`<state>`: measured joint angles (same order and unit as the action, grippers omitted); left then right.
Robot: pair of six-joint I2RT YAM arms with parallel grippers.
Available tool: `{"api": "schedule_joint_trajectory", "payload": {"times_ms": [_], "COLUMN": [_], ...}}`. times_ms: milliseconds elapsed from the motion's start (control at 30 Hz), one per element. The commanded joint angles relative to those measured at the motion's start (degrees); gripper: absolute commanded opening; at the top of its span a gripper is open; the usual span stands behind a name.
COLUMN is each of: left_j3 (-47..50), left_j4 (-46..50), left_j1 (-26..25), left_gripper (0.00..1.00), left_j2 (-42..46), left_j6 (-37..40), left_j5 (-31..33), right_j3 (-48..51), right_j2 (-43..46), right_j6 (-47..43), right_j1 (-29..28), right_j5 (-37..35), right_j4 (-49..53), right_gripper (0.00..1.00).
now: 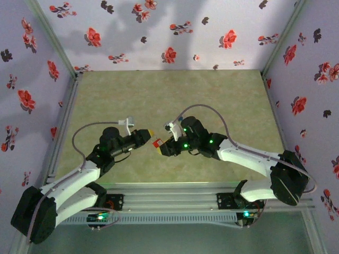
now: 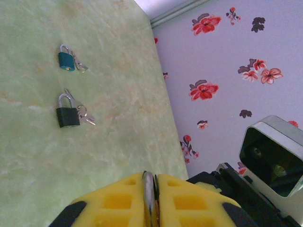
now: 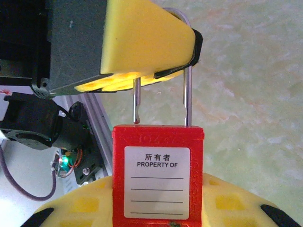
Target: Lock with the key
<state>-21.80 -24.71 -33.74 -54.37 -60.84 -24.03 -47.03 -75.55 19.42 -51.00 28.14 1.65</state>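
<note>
Firstly, nearest: my right end effector [image 3: 158,208], clamped on the body of the red padlock [image 3: 157,175], label toward my wrist camera. Next: the shackle [image 3: 188,94], raised, its short leg clear of the body, its top pinched in my closed left end effector [image 2: 150,191]. Farther out on the table [image 2: 118,142]: a black padlock [image 2: 67,116] with silvery keys [image 2: 86,117] touching it; beyond, a teal padlock [image 2: 66,60] with a second key set [image 2: 80,66] beside it. Black-headed key: whereabouts cannot be told.
</note>
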Motion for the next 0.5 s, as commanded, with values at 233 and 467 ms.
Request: {"api": "schedule_joint_trajectory", "payload": {"times_ms": [233, 467], "left_j3": [-1.4, -0.8], "left_j4": [0.0, 1.6], "left_j1": [0.2, 0.2], "left_gripper": [0.00, 0.00], "left_j2": [1.1, 1.3], "left_j6": [1.4, -0.9], "left_j5": [-0.7, 1.0], "right_j3": [-1.6, -1.6], "right_j2": [-0.4, -2.0], "right_j6": [-1.5, -2.5], "right_j1": [-0.9, -2.1], "right_j5": [-3.0, -7.2], "right_j4": [2.0, 1.7], "right_gripper": [0.00, 0.00]}}
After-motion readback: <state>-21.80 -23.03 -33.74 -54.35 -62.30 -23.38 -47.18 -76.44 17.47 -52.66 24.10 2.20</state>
